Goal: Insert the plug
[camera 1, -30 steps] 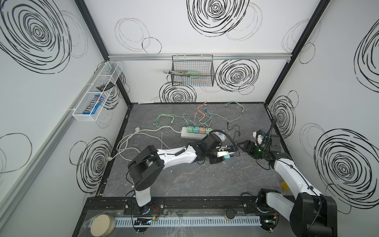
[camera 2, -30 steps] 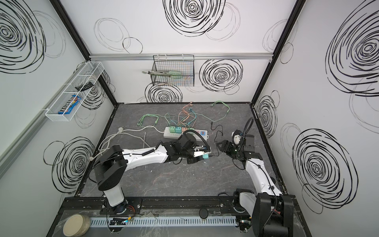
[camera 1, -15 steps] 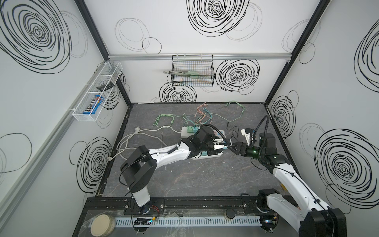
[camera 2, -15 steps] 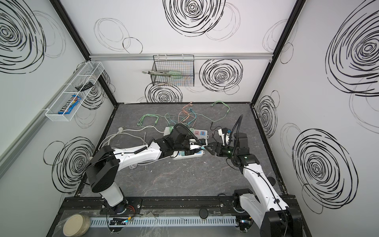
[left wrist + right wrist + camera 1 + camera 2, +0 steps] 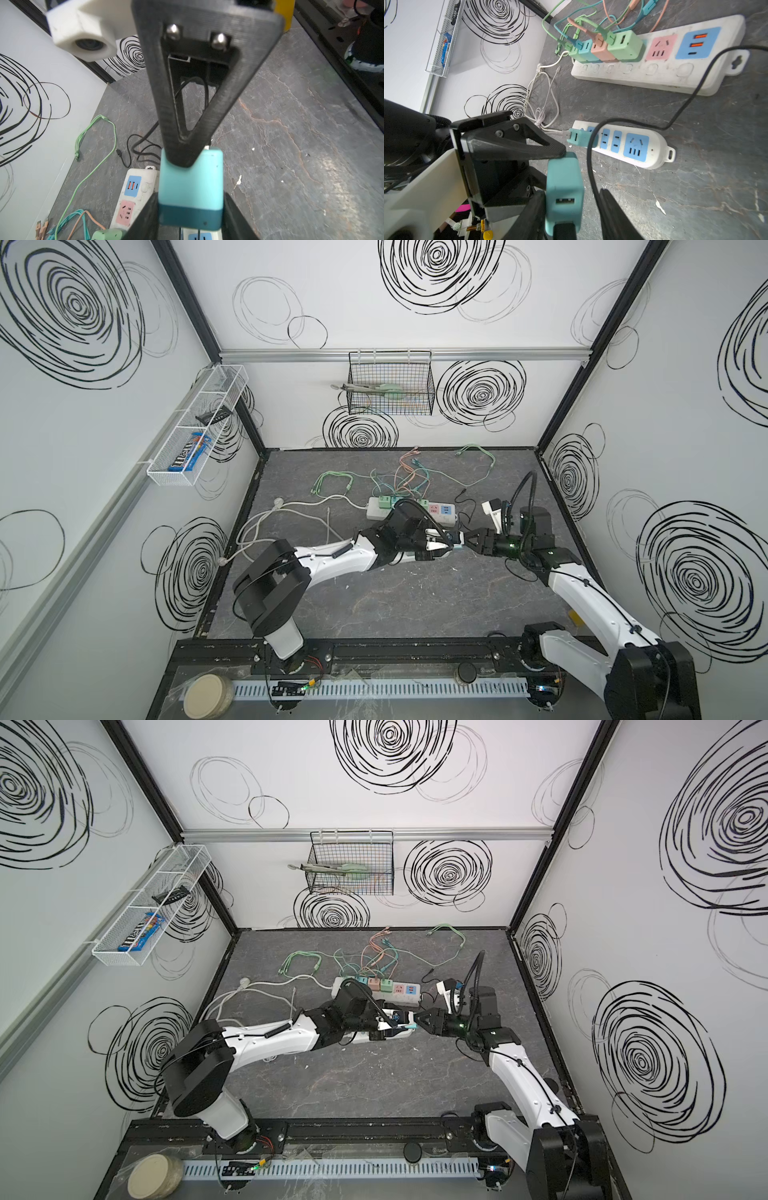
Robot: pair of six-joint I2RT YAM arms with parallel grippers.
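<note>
the left gripper (image 5: 190, 216) pinches the teal plug (image 5: 190, 182) by its darker end. the right gripper (image 5: 571, 192) straddles the plug's usb end, jaws spread: one finger touches it, with a gap and a black cable (image 5: 588, 166) at the other. just beyond the fingertips lies a small power strip (image 5: 660, 153). farther off, a long strip (image 5: 633, 72) carries four chargers (image 5: 625, 44).

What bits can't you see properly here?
The plug has its prongs hidden in every view, behind its own body and the left pincer.
The right pincer has its fingers cut off by the right wrist view's bottom edge.
The small power strip is mostly under the left arm in both top views.
</note>
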